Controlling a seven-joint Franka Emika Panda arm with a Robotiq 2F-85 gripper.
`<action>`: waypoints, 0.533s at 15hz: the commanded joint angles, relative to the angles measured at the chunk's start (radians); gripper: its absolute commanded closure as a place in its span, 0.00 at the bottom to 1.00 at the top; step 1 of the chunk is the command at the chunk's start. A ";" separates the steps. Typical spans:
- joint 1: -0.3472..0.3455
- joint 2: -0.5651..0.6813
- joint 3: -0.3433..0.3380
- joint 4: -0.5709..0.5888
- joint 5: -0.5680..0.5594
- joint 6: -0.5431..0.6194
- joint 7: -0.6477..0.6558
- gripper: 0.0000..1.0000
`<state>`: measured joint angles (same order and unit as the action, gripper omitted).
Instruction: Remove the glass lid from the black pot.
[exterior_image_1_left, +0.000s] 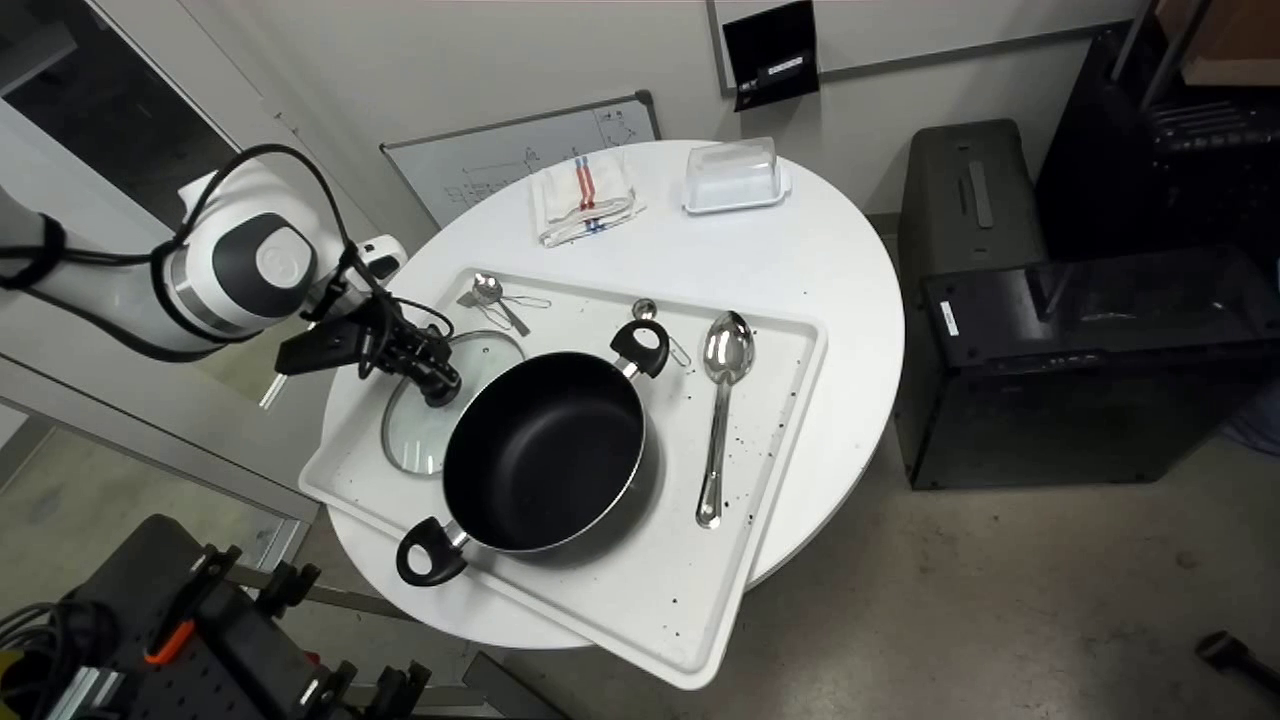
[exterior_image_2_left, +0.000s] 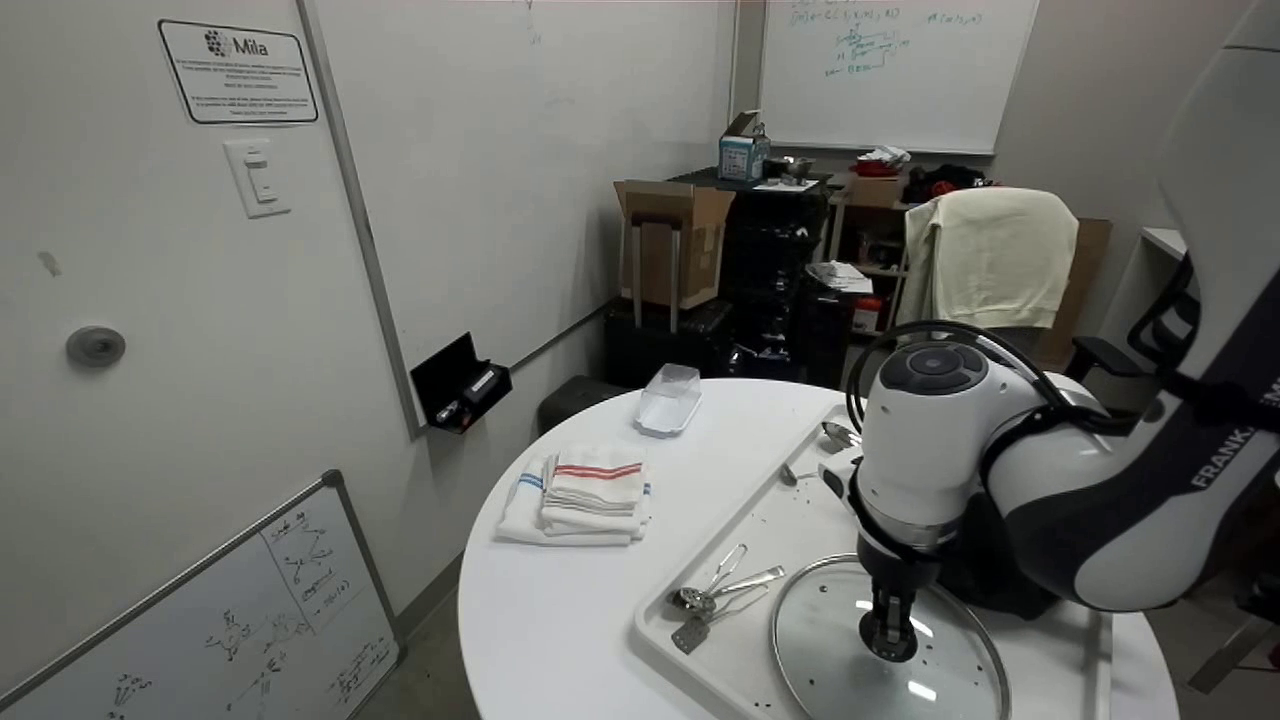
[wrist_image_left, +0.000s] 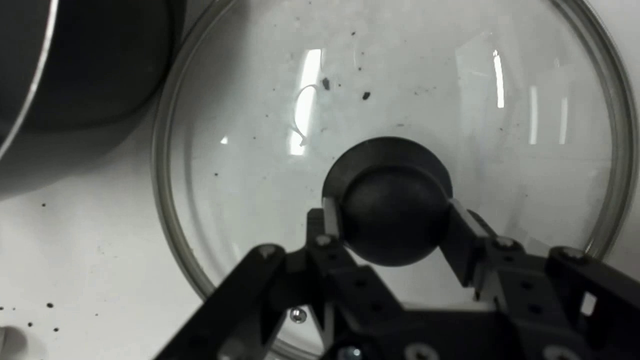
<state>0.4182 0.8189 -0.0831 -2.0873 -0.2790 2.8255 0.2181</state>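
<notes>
The glass lid (exterior_image_1_left: 420, 435) lies beside the black pot (exterior_image_1_left: 545, 455), on the tray. The pot is uncovered and its inside looks empty. In the wrist view the pot (wrist_image_left: 100, 60) is at the upper left, close to the lid's rim (wrist_image_left: 162, 165). My gripper (exterior_image_1_left: 438, 390) is at the lid's centre, its fingers against both sides of the dark knob (wrist_image_left: 387, 150). The gripper (wrist_image_left: 392, 210) looks shut on the knob. The lid (exterior_image_2_left: 820, 640) also shows under the gripper (exterior_image_2_left: 888, 635) in an exterior view, where the arm hides most of the pot. I cannot tell whether the lid is slightly raised.
A white tray (exterior_image_1_left: 690, 650) on the round white table (exterior_image_1_left: 850, 300) bears the pot and lid. A large metal spoon (exterior_image_1_left: 728, 350) lies on the pot's far side from the lid. Small utensils (exterior_image_1_left: 490, 290) lie near the lid. Folded towels (exterior_image_1_left: 585, 195) and a butter dish (exterior_image_1_left: 735, 175) are on the table.
</notes>
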 joint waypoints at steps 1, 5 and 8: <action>0.020 0.021 -0.023 0.021 0.009 0.005 0.004 0.75; 0.014 0.019 -0.025 0.015 0.011 0.007 0.002 0.75; 0.012 0.013 -0.027 0.004 0.011 0.010 0.001 0.45</action>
<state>0.4184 0.8217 -0.0854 -2.0837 -0.2748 2.8258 0.2177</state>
